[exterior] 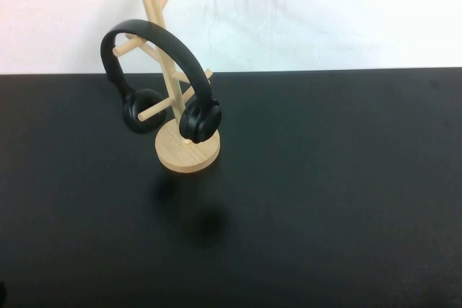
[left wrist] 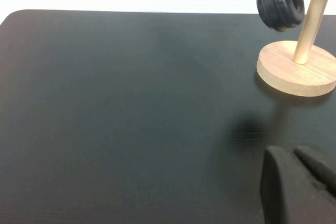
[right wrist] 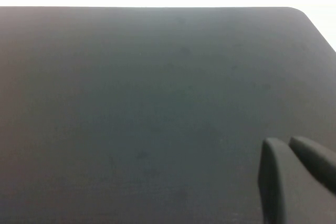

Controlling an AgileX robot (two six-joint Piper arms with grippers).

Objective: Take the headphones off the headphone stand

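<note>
The black headphones (exterior: 167, 42) hang on the light wooden headphone stand (exterior: 186, 155) at the back left of the black table. The headband lies over the upper pegs and one ear cup hangs on each side of the pole. The left wrist view shows one ear cup (left wrist: 281, 1) and the stand's round base (left wrist: 296, 69). My left gripper (left wrist: 291, 151) is shut and empty, well above the table, well short of the stand. My right gripper (right wrist: 287, 142) is shut and empty over bare table. Neither gripper shows in the high view.
The black table (exterior: 325, 192) ends at a white wall behind the stand. Its rounded far corners show in both wrist views (left wrist: 16, 17) (right wrist: 296, 11). The headphones cast a soft shadow on the table in front of the stand.
</note>
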